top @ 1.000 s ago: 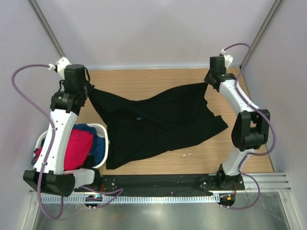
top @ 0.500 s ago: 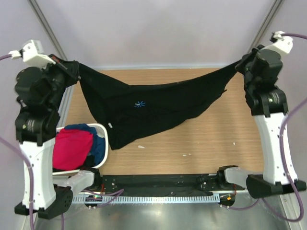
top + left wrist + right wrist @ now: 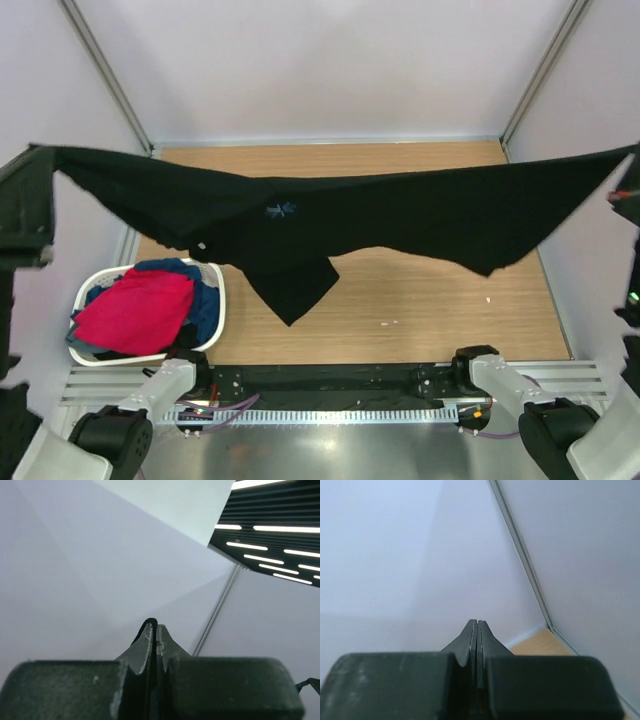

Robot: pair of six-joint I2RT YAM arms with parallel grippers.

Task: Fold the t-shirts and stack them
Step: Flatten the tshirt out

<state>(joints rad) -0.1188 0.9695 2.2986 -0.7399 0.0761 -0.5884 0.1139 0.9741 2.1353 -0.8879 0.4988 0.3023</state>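
The left claw (image 3: 153,630) is clamped tight, its two fingers pressed flat together with a thin black edge of cloth caught at their tips. The right claw (image 3: 475,627) is pressed closed in the same way; its own camera shows no cloth between the tips. Both pinch opposite ends of the large plain black cloth t-shirt (image 3: 400,215), which is stretched wide between them, high in the air above the light wooden desk (image 3: 420,300), reaching from the left edge of the overhead view to the right. One flap hangs lower, left of centre. A small white label (image 3: 202,245) and a small blue mark (image 3: 278,209) show on it. Below, at the desk's near left corner, stands a white oval plastic basket (image 3: 222,300) holding a crumpled red t-shirt (image 3: 135,310) and a blue t-shirt (image 3: 205,305).
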